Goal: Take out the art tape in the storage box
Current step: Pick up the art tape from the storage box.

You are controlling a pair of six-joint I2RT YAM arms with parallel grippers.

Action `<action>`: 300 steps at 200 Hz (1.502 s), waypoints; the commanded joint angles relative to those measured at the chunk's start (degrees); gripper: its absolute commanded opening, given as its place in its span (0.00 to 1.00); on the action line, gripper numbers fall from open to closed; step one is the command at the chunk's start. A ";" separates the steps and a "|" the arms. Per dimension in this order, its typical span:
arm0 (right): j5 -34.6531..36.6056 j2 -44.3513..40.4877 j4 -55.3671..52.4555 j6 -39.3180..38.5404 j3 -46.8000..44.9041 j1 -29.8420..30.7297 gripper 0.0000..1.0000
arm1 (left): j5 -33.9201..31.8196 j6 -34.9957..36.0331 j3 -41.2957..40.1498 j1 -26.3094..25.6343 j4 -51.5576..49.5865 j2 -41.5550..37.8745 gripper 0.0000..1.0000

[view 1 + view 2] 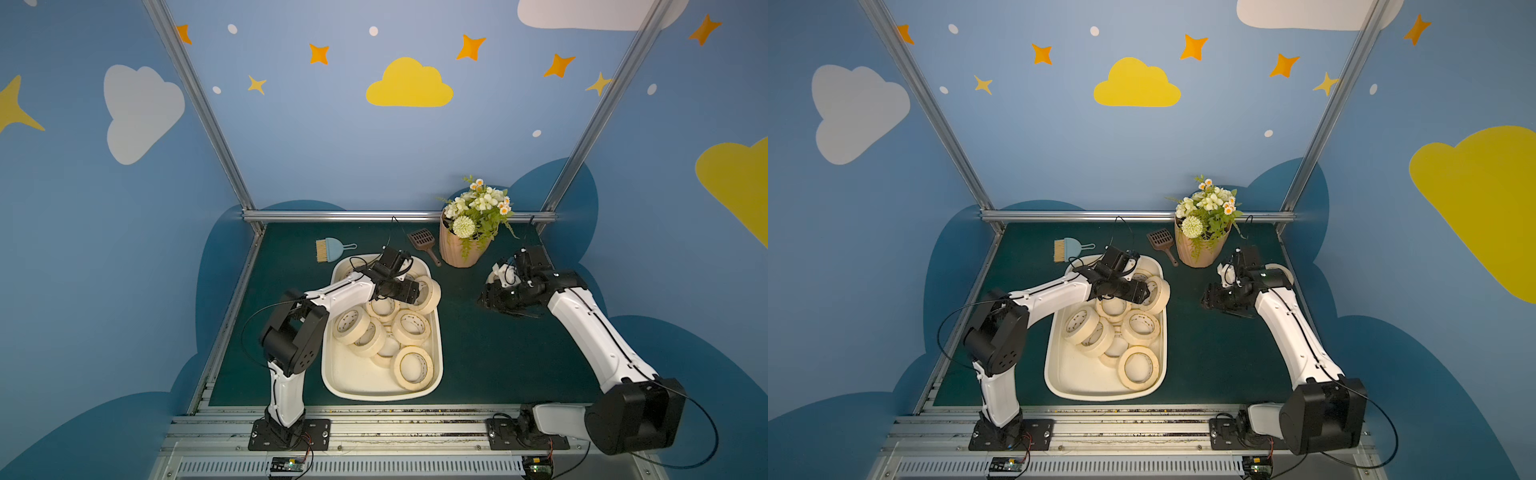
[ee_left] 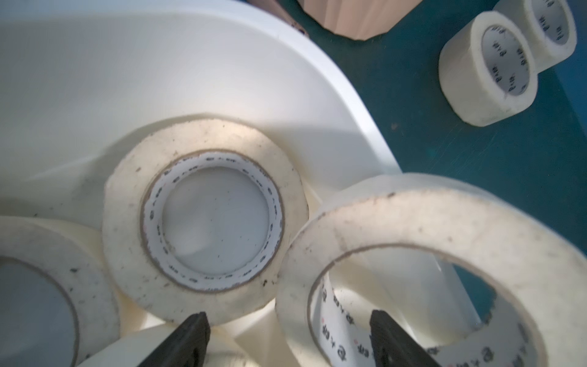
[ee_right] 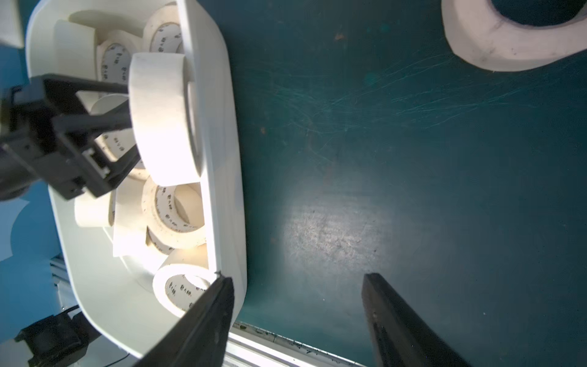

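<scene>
Nearest, storage box (image 1: 353, 378) on green mat (image 1: 498, 353), art tape (image 1: 413, 368) heaped inside. My left gripper (image 2: 287, 314) gapes wide, straddling the wall of a tilted roll (image 2: 413, 216) at the box's far end. My right gripper (image 3: 297, 278) spread, empty, over mat. Two rolls (image 2: 489, 66) lie out near flower pot (image 1: 459, 249). Blue cloud-painted walls (image 1: 332, 145) behind.

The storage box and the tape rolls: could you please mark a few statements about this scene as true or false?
1. The storage box holds several art tape rolls. True.
2. The right gripper grips a roll. False: it is open over bare mat, holding nothing.
3. Two rolls sit on the mat outside the box. True.
4. The left gripper hangs over the mat. False: it is open over the storage box, at its rolls.
</scene>
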 commanded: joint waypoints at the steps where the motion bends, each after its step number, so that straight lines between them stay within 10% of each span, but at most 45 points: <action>1: -2.35 -3.17 -2.17 0.52 -2.16 1.34 0.69 | 3.60 -1.28 1.91 0.15 2.93 2.92 0.81; 53: -0.27 -4.66 -3.76 1.96 -1.26 4.23 0.66 | 2.90 -0.47 2.69 -0.51 1.44 3.87 0.30; 88: 3.72 -2.68 -4.38 4.50 3.17 11.50 0.65 | -0.74 2.06 1.45 -0.71 -2.05 -1.89 0.13; 140: 8.10 6.25 -2.29 7.43 11.46 20.59 0.64 | -12.56 7.69 4.56 -5.01 -18.65 -7.52 0.08; 233: 8.30 21.92 0.08 9.53 20.96 27.38 0.53 | -14.15 7.93 5.58 -8.74 -25.11 -14.26 0.10; 254: 7.54 22.74 1.82 9.86 20.65 27.38 0.39 | -12.54 7.40 4.69 -9.34 -24.61 -16.33 0.10; 269: 6.85 23.20 2.23 9.84 20.75 27.40 0.01 | -9.66 6.17 2.41 -9.55 -22.55 -18.40 0.11; 300: 8.14 22.06 1.69 10.08 20.29 26.97 0.00 | -6.68 4.46 -2.59 -9.74 -18.79 -23.04 0.31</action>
